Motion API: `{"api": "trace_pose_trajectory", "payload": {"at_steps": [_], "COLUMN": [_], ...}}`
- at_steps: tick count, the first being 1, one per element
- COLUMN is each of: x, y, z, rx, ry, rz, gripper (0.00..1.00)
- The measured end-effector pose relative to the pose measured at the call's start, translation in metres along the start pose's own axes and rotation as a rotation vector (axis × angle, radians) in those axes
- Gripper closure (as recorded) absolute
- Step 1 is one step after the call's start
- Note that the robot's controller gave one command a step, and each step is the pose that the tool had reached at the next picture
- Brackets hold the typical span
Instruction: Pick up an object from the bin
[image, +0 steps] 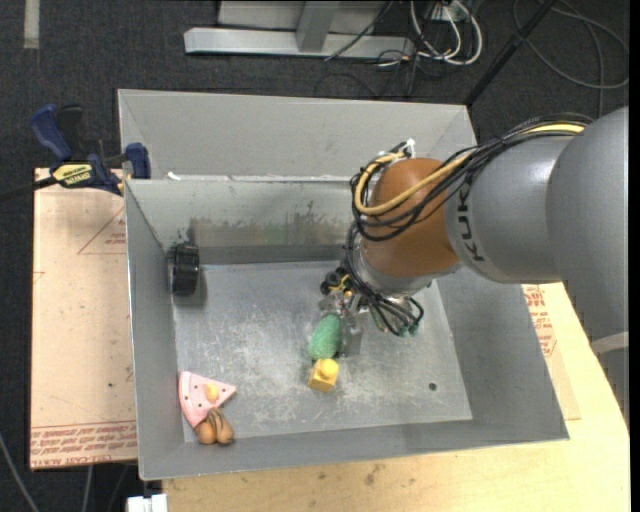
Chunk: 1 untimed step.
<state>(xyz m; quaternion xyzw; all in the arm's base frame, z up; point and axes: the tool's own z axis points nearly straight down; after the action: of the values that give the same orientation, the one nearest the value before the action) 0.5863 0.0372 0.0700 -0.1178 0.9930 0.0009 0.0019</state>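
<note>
**A:** Where is the gripper (350, 318)?

**B:** Middle of the bin (450, 400), low over the floor. It sits at the far end of a green oblong thing (325, 340).

**A:** Which way does the green thing lie?

**B:** Long axis runs far to near, leaning a little left toward the front wall. The far end is tucked under the gripper. The near end meets a small yellow block (323, 376), touching or just beside it.

**A:** Open? Holding anything?

**B:** Cannot tell. The orange wrist cover (405, 230) and cables hide it, so no width and no grasp can be noted.

**A:** Other contents?

**B:** Pink wedge (203, 393) with a brown lump (214, 431), near-left corner. Black object (184, 270), far-left by the back wall. All well apart from the gripper.
</note>
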Motion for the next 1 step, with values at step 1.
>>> {"api": "trace_pose_trajectory", "payload": {"at_steps": [1], "x": [0.0], "y": [-0.0001], "z": [0.0], "rx": [0.0], "ry": [0.0], "rz": [0.0], "gripper": [1.0]}}
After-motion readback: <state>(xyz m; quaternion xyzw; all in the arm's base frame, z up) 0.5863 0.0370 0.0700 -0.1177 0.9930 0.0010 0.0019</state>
